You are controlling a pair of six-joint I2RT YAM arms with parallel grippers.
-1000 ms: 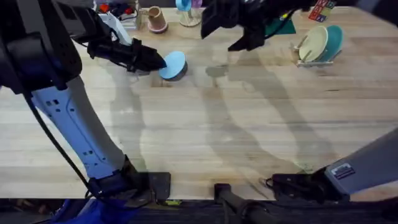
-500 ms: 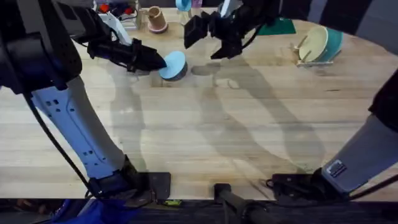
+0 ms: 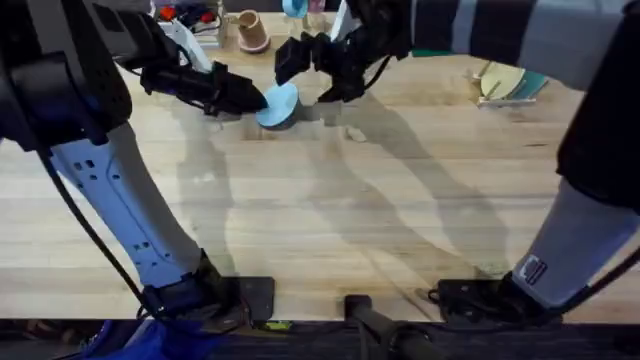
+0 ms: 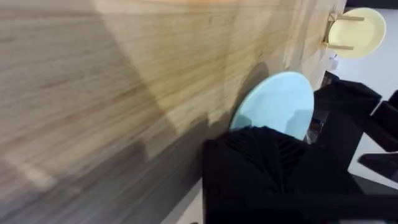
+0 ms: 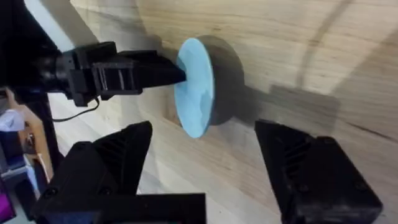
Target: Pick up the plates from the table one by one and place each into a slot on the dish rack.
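A: Where is the pale blue plate [image 3: 280, 102] sitting now?

B: It is standing on edge above the table [image 3: 330, 220], far from the dish rack [image 3: 500, 88]. The left gripper [image 3: 262, 98] is pinching its rim.

A: And the right gripper [image 3: 310, 66]?

B: It is hovering just beside the blue plate with fingers spread wide, gripping nothing. Farther away, the dish rack is carrying a cream plate [image 3: 503, 80] and a teal plate [image 3: 530, 86].

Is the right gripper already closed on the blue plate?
No, the right gripper is open, its fingers apart on either side of the blue plate.
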